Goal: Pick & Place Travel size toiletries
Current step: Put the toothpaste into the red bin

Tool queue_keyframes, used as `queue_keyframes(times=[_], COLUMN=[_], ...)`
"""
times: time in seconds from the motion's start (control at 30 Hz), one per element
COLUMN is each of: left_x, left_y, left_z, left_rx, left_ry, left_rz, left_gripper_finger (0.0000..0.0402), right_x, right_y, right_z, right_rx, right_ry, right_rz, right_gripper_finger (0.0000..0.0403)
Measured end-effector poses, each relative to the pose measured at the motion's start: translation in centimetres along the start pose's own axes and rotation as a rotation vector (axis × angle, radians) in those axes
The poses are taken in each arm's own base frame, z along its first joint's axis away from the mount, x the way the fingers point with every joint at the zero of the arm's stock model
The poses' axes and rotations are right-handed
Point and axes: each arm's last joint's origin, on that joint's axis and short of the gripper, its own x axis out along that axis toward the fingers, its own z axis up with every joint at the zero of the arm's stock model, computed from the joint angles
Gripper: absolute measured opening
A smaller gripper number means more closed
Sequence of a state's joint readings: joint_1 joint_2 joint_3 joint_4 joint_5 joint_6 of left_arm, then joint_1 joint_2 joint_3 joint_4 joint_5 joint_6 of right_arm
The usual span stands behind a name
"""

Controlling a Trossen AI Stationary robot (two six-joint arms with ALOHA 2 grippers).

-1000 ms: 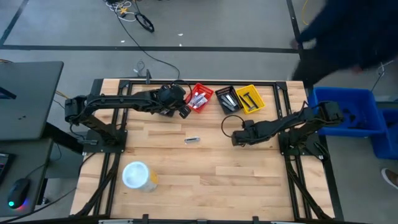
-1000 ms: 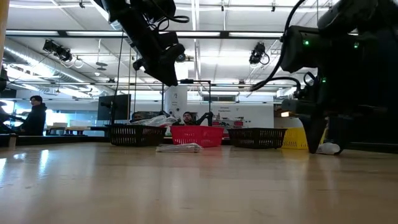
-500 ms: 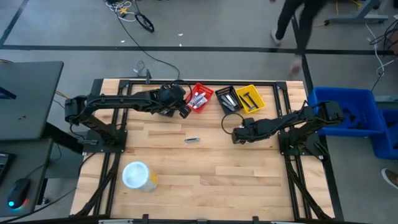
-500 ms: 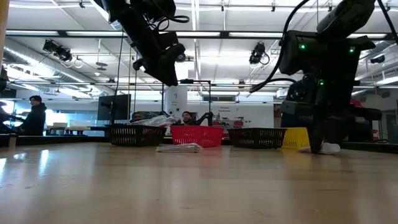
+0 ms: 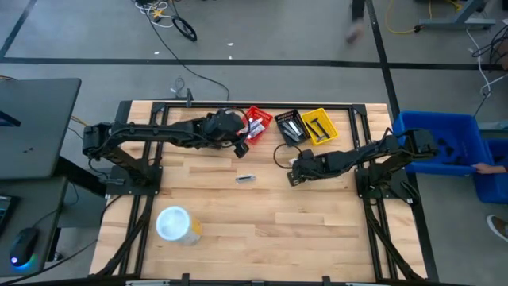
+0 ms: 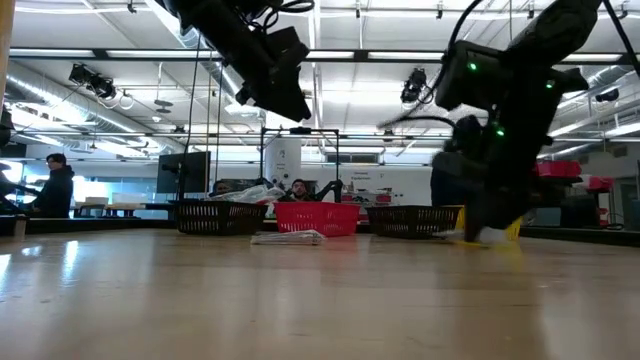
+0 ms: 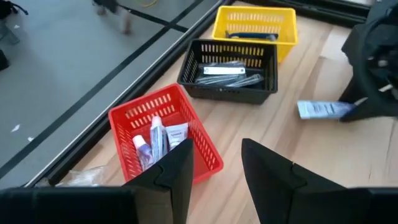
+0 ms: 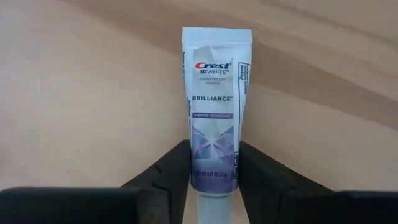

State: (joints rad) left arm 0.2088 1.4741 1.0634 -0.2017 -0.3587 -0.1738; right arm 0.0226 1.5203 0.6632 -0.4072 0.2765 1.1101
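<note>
My right gripper is shut on a small white and purple toothpaste tube, low over the bare wood in the middle of the table. The left wrist view shows the tube sticking out sideways from that gripper. Whether the tube touches the table I cannot tell. My left gripper hangs open in the air beside the red basket, with nothing between its fingers. A silvery sachet lies flat on the wood nearer the front. My right gripper pinches the tube near its cap end between its two fingers, one on each side edge. The fingers slant steeply down and cross the tube. The printed body and crimped end reach out sideways from the fingers.
Along the far edge stand the red basket with small tubes, a black basket with slim items and a yellow basket. A white-lidded tub stands near the front left. A blue bin sits off the table's right side.
My right gripper has moved a little toward the table's left edge and rolled at the wrist, and the white tube has gone with it. My left gripper has shifted slightly toward the red basket and tipped upward, staying open.
</note>
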Motion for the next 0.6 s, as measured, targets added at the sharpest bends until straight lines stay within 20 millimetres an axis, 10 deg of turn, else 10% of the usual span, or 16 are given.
queue_keyframes(times=[0.37,0.6], left_x=[-1.0,-1.6], left_y=[-2.8,-4.1], left_z=[-0.8,-1.0], left_rx=[0.058,-0.201], left_ry=[0.025,0.063], left_rz=[-0.114,-0.209], left_gripper_finger=[0.0142,0.0142], right_x=[-1.4,-2.3], right_y=[4.4,5.1], right_z=[2.7,3.7], right_rx=[-0.309,-0.666], right_ry=[-0.269,-0.593], right_rz=[0.484,0.365], right_gripper_finger=[0.0124,0.0122])
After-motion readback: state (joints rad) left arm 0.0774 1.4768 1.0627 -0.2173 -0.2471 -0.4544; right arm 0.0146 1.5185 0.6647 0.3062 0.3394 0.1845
